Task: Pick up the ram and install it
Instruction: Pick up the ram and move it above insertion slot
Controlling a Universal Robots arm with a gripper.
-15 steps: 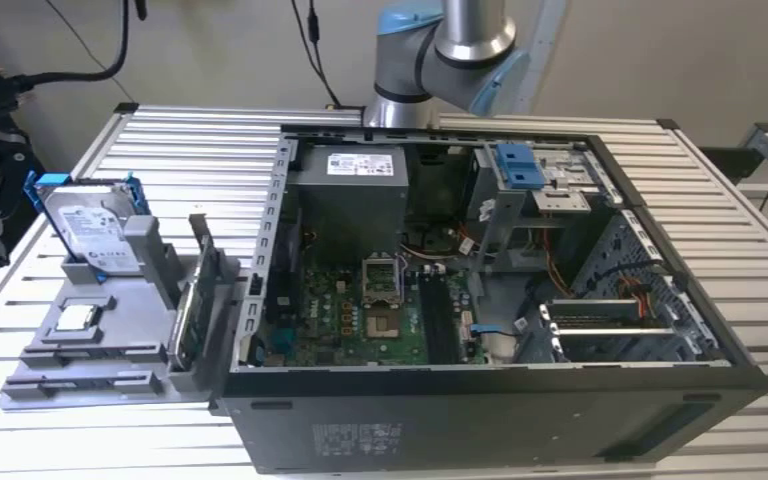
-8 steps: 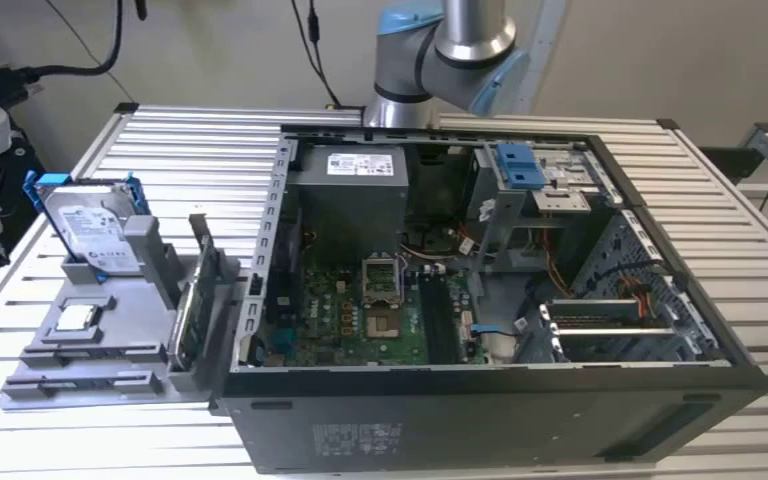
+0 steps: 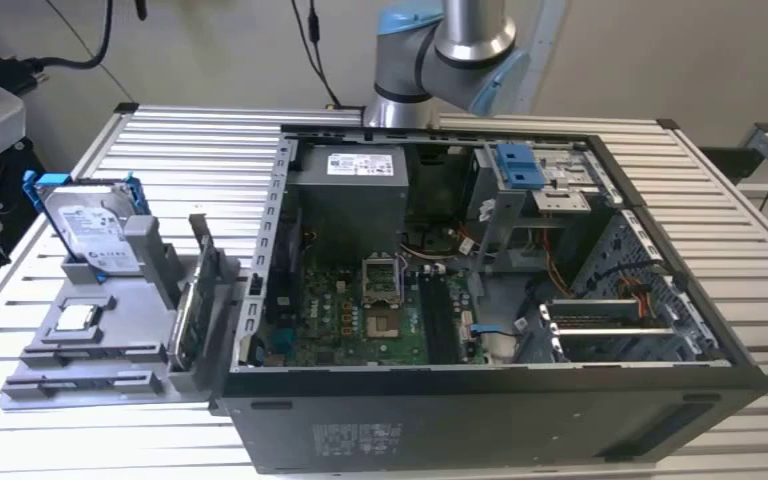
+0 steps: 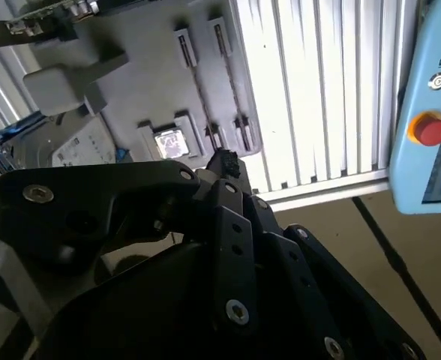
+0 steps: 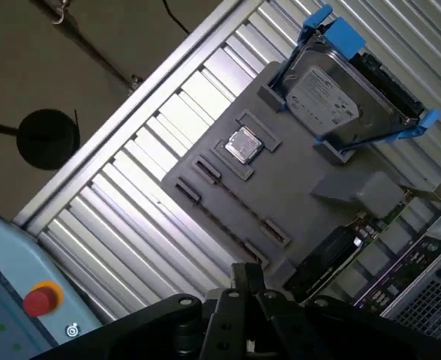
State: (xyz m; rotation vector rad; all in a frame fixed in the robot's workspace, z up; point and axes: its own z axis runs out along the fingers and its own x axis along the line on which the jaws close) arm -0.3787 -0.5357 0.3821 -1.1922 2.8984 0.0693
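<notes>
The ram (image 5: 239,202) is a thin dark stick standing on edge between small brackets on the grey holder tray (image 5: 295,180), next to a square silver chip (image 5: 243,144). In the second wrist view the ram (image 4: 203,97) shows as a fine dark line. In the exterior view the ram (image 3: 95,352) lies near the tray's front, at the exterior view's left. My gripper (image 5: 247,276) hangs well above the tray, its black fingers together and nothing between them. The same gripper (image 4: 224,161) is over the tray's edge in the second wrist view.
An open computer case (image 3: 491,400) fills the table's middle, with dark memory slots (image 3: 435,315) on its green board. On the tray stand a silver hard drive in a blue frame (image 3: 91,225) and an upright card (image 3: 201,290). A pale blue pendant with a red button (image 4: 430,129) lies off the table.
</notes>
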